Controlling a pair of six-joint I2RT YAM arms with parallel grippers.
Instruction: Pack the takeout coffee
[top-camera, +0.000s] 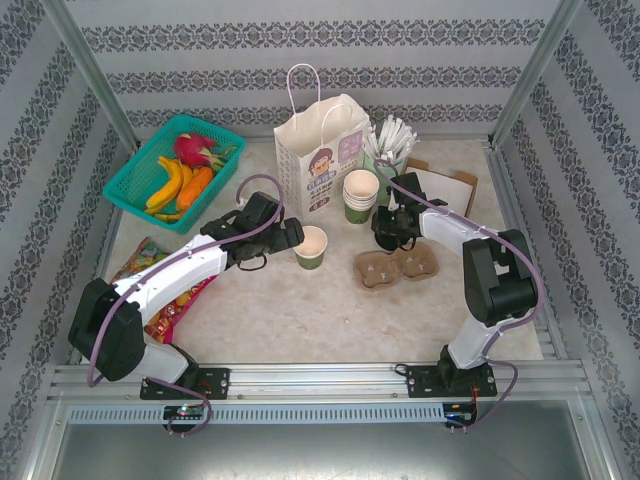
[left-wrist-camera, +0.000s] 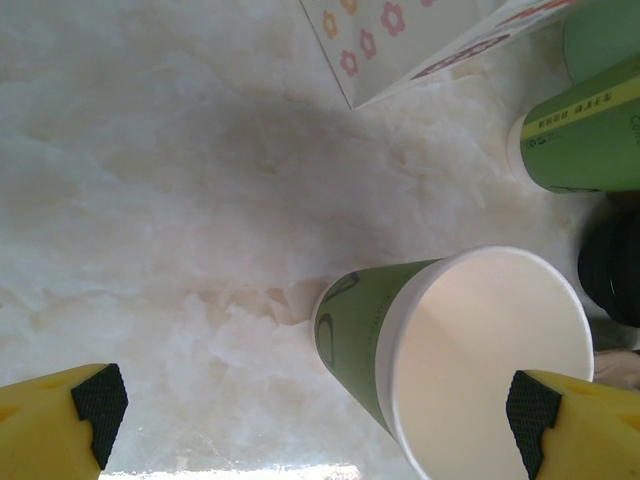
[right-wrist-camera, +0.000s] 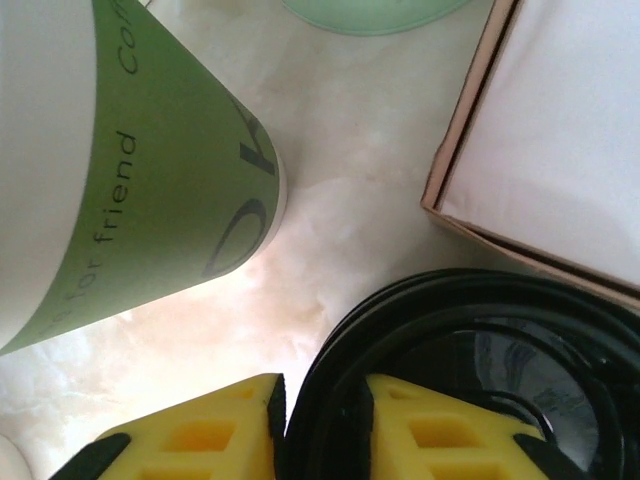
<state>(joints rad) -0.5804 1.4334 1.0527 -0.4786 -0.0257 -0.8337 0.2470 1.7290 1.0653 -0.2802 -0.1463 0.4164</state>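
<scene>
**Setting:** robotics lab test cell, dressed as a café takeout counter.

**Lab marks:**
- aluminium extrusion frame around the bench
- left arm and right arm bolted at its near rail, cables exposed
- patterned wallpaper panels as stand-in walls

**Café dressing on the marble-look tabletop:**
- printed paper bag
- stack of lidless paper cups
- pulp cup tray
- holder of white wrapped sticks
- black takeout coffee lids

**Further props:**
- teal basket of fruit
- snack packets at the left edge

The fingers are yellow, the lids black, the basket teal.
</scene>
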